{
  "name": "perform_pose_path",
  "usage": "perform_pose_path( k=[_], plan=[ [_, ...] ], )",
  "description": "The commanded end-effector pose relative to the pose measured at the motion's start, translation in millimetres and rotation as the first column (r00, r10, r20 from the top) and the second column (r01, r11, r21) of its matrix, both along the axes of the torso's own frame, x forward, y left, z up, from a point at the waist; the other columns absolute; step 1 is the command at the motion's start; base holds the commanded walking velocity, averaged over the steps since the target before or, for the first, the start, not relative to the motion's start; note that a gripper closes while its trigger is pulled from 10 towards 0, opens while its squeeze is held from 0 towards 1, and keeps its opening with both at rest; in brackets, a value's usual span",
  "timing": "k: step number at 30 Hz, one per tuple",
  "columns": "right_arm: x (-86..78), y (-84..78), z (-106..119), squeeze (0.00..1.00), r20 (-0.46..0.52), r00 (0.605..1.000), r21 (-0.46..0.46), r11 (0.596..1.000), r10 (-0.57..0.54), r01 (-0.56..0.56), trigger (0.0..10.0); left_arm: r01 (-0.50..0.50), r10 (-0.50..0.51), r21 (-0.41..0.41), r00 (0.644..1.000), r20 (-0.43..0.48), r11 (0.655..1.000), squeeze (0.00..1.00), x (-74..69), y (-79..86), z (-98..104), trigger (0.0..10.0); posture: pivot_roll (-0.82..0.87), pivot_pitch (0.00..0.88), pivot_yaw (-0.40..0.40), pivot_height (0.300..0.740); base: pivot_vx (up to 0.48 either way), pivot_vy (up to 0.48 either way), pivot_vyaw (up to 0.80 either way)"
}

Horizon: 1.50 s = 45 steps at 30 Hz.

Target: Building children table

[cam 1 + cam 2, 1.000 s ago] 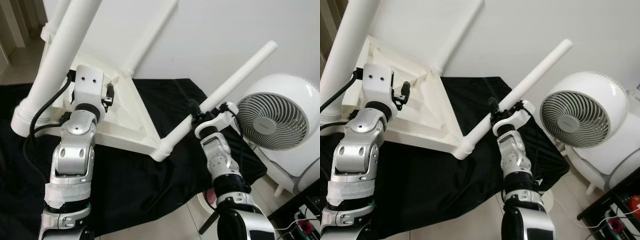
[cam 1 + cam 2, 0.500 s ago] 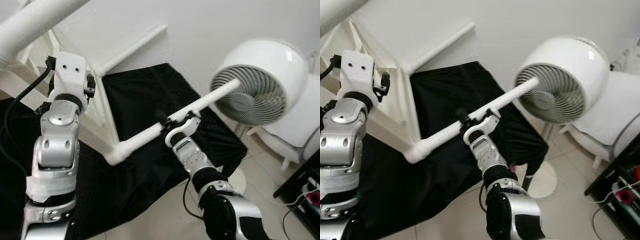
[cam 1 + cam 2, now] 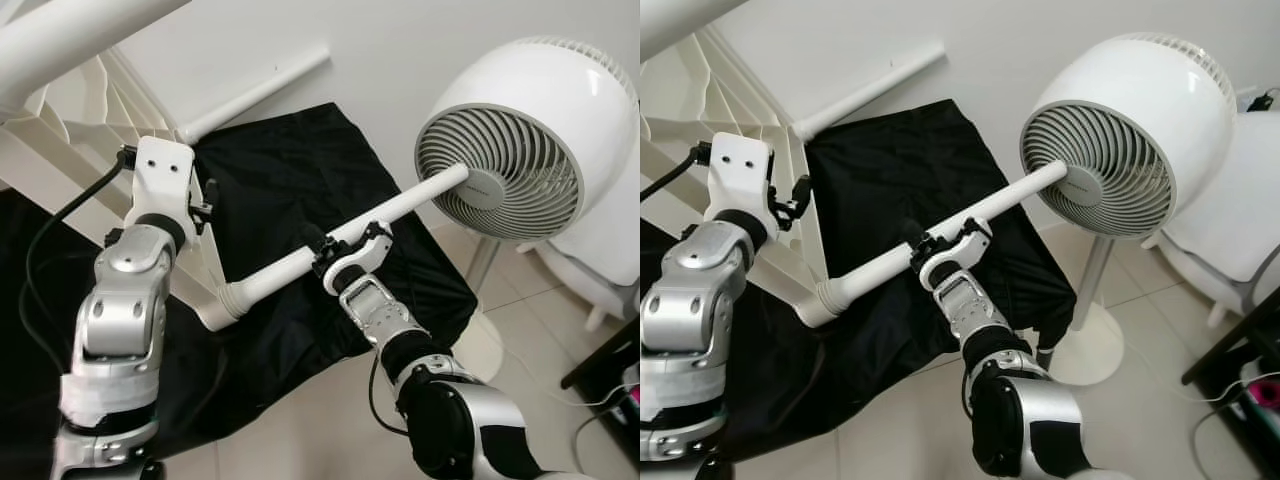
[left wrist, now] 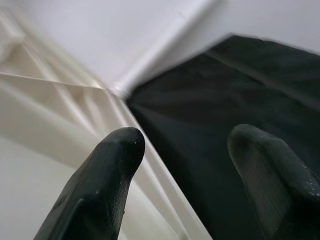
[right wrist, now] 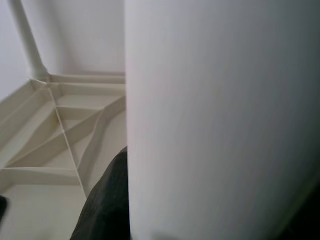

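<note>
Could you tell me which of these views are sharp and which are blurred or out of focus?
Left and right eye views: evenly lit and sharp on the fan and table leg. Left wrist view: soft background, fingers fairly sharp. Right wrist view: the leg is a featureless close-up blur.

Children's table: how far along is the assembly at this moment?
Done: legs stand fitted in the upturned tabletop, including the far leg. In hand: the right gripper clamps a leg already seated in a corner socket; the left gripper is open beside the frame. Left: setting it upright.
</note>
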State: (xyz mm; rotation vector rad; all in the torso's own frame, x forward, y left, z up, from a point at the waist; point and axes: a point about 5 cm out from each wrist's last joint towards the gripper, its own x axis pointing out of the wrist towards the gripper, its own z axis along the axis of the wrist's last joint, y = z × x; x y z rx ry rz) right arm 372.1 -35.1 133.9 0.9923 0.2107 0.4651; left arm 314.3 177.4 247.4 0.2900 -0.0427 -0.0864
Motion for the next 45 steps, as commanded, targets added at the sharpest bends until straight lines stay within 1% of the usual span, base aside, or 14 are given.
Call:
perform_pose_path(
  k=[1, 4, 5, 6, 7, 9, 10, 19, 28, 39, 40, 41, 43, 45],
  plan=[
    [-43.7, 40.8, -60.0, 0.0, -0.243, 0.954, -0.082, 0.976, 0.174, -0.199, 10.0, -0.042, 0.042, 0.001, 0.986, -0.16, 0.999, 0.0, 0.7, 17.1, -35.3, 10.0, 0.12, 0.154, 0.049, 0.74, 0.0, 0.0, 0.0],
    [-43.3, 37.2, -61.4, 0.0, -0.24, 0.955, -0.088, 0.976, 0.174, -0.2, 10.0, 0.023, -0.02, 0.014, 0.979, -0.201, 1.0, 0.0, -3.3, 11.3, -48.5, 10.0, 0.11, 0.153, 0.045, 0.74, 0.0, 0.0, 0.0],
    [-43.2, 32.5, -63.9, 0.0, -0.241, 0.956, -0.096, 0.976, 0.169, -0.197, 10.0, 0.133, -0.122, 0.027, 0.961, -0.249, 0.991, 0.0, -10.4, -1.2, -61.8, 10.0, 0.1, 0.156, 0.039, 0.74, 0.0, 0.0, 0.0],
    [-43.2, 32.5, -63.9, 0.0, -0.241, 0.956, -0.096, 0.976, 0.169, -0.197, 10.0, 0.133, -0.122, 0.027, 0.961, -0.249, 0.991, 0.0, -10.4, -1.2, -61.8, 10.0, 0.1, 0.156, 0.039, 0.74, 0.0, 0.0, 0.0],
    [-43.1, 29.9, -65.0, 0.38, -0.239, 0.956, -0.097, 0.976, 0.168, -0.195, 10.0, 0.225, -0.212, 0.016, 0.935, -0.285, 0.974, 0.0, -17.2, -12.9, -69.3, 10.0, 0.1, 0.157, 0.037, 0.74, 0.0, 0.0, 0.0],
    [-43.1, 29.5, -65.1, 0.38, -0.237, 0.957, -0.095, 0.976, 0.169, -0.196, 10.0, 0.257, -0.244, 0.006, 0.924, -0.296, 0.966, 0.0, -19.8, -17.4, -71.2, 10.0, 0.1, 0.158, 0.037, 0.74, 0.0, 0.0, 0.0],
    [-43.6, 29.3, -66.0, 1.0, -0.242, 0.956, -0.093, 0.976, 0.168, -0.195, 10.0, 0.302, -0.288, -0.002, 0.905, -0.312, 0.953, 0.0, -23.6, -23.6, -74.3, 10.0, 0.1, 0.159, 0.036, 0.74, 0.0, 0.0, 0.0],
    [-44.8, 30.8, -67.1, 1.0, -0.249, 0.954, -0.083, 0.977, 0.169, -0.195, 10.0, 0.452, -0.428, 0.001, 0.844, -0.323, 0.892, 0.0, -36.1, -38.4, -78.6, 10.0, 0.1, 0.161, 0.037, 0.74, 0.0, 0.0, 0.0],
    [-45.5, 32.5, -66.9, 1.0, -0.252, 0.952, -0.071, 0.977, 0.177, -0.2, 10.0, 0.507, -0.494, -0.035, 0.819, -0.292, 0.861, 0.0, -40.6, -42.1, -71.6, 10.0, 0.1, 0.16, 0.036, 0.74, 0.0, 0.0, 0.0],
    [-45.3, 33.2, -65.8, 1.0, -0.246, 0.952, -0.062, 0.977, 0.182, -0.203, 10.0, 0.506, -0.476, 0.021, 0.824, -0.307, 0.862, 0.0, -39.5, -43.8, -75.8, 10.0, 0.1, 0.165, 0.039, 0.74, 0.0, 0.0, 0.0],
    [-45.2, 33.2, -65.3, 0.65, -0.241, 0.952, -0.058, 0.977, 0.187, -0.206, 10.0, 0.529, -0.499, 0.012, 0.808, -0.314, 0.849, 0.0, -41.2, -46.7, -77.1, 10.0, 0.1, 0.165, 0.039, 0.74, 0.0, 0.0, 0.0],
    [-45.2, 33.2, -65.0, 0.65, -0.237, 0.953, -0.056, 0.977, 0.189, -0.208, 10.0, 0.545, -0.516, 0.005, 0.796, -0.318, 0.838, 0.0, -42.5, -48.8, -77.9, 10.0, 0.1, 0.165, 0.039, 0.74, 0.0, 0.0, 0.0],
    [-45.2, 32.9, -64.5, 0.0, -0.231, 0.953, -0.047, 0.977, 0.194, -0.21, 10.0, 0.573, -0.543, -0.006, 0.772, -0.33, 0.819, 0.0, -44.6, -52.7, -80.3, 10.0, 0.09, 0.167, 0.036, 0.74, 0.0, 0.0, 0.0],
    [-45.2, 32.3, -64.1, 0.0, -0.221, 0.955, -0.041, 0.976, 0.198, -0.212, 10.0, 0.596, -0.559, -0.001, 0.753, -0.348, 0.803, 0.0, -45.4, -57.4, -85.1, 10.0, 0.09, 0.168, 0.034, 0.74, 0.0, 0.0, 0.0]
  ],
)
